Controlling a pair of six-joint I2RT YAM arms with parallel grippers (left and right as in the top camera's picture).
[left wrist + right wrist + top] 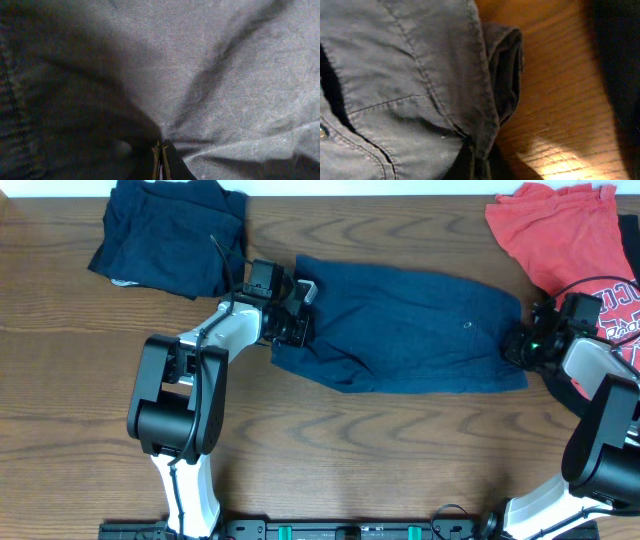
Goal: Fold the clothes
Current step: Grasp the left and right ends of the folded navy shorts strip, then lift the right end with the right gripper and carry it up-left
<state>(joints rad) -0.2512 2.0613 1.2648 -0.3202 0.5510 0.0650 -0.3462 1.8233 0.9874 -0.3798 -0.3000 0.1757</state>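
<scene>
The dark navy shorts lie spread across the middle of the table, with a small button towards their right end. My left gripper is at their left end. In the left wrist view its fingertips are shut, pinching the navy cloth that fills the frame. My right gripper is at the shorts' right end. In the right wrist view it is shut on the seamed edge of the shorts, just above the wooden table.
A heap of other navy pieces lies at the back left. A coral-red T-shirt with lettering lies at the back right, partly under my right arm. The table's front edge runs along the arm bases.
</scene>
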